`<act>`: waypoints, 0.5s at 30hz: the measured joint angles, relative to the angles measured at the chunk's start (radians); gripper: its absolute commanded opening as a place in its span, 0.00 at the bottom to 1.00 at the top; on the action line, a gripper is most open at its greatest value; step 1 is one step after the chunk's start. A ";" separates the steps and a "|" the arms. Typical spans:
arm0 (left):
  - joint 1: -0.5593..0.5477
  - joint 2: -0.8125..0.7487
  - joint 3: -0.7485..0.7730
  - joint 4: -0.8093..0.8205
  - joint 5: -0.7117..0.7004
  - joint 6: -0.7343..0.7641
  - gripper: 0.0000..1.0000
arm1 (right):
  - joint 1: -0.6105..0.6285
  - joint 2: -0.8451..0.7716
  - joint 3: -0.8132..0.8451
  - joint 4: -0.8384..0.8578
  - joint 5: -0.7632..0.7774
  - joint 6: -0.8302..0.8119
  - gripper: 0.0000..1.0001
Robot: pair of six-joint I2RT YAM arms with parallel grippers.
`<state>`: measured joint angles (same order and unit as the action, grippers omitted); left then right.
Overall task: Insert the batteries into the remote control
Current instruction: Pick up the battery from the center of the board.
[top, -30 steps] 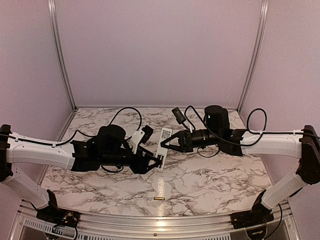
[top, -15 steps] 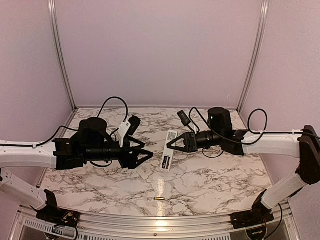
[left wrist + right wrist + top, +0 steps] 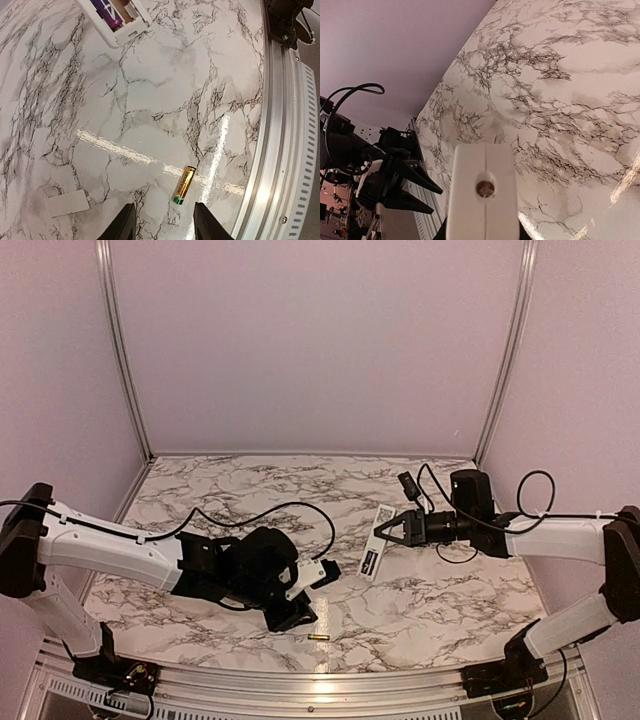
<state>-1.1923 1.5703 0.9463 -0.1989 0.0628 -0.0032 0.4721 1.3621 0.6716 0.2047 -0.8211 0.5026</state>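
Golden battery [image 3: 184,186], white remote control [image 3: 376,542], grey-veined white marble table [image 3: 450,595], lilac walls [image 3: 320,340]

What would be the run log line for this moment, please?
left gripper: open, close to gold battery on table | right gripper: shut on remote, held tilted | gold battery: not yet gripped

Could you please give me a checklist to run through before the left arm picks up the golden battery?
1. Golden battery free on table: ok.
2. Left gripper open and empty: ok.
3. Battery ahead, in line with the gap between its jaws: ok.
4. Right gripper shut on remote: ok.
5. Room left in remote beside dark battery: cannot tell.
6. Cover lies apart from golden battery: ok.
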 measured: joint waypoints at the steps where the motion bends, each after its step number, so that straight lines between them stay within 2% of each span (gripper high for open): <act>1: -0.014 0.028 0.021 -0.020 -0.008 0.015 0.38 | -0.012 -0.008 -0.011 -0.002 0.000 0.000 0.00; 10: -0.085 0.214 0.180 -0.143 -0.074 0.102 0.34 | -0.047 -0.035 -0.056 -0.015 -0.003 0.002 0.00; 15: -0.097 0.264 0.203 -0.187 -0.106 0.128 0.32 | -0.057 -0.035 -0.072 -0.015 -0.006 0.003 0.00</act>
<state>-1.2888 1.8347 1.1492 -0.3862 -0.0433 0.1249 0.4152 1.3266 0.5999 0.1898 -0.8268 0.5056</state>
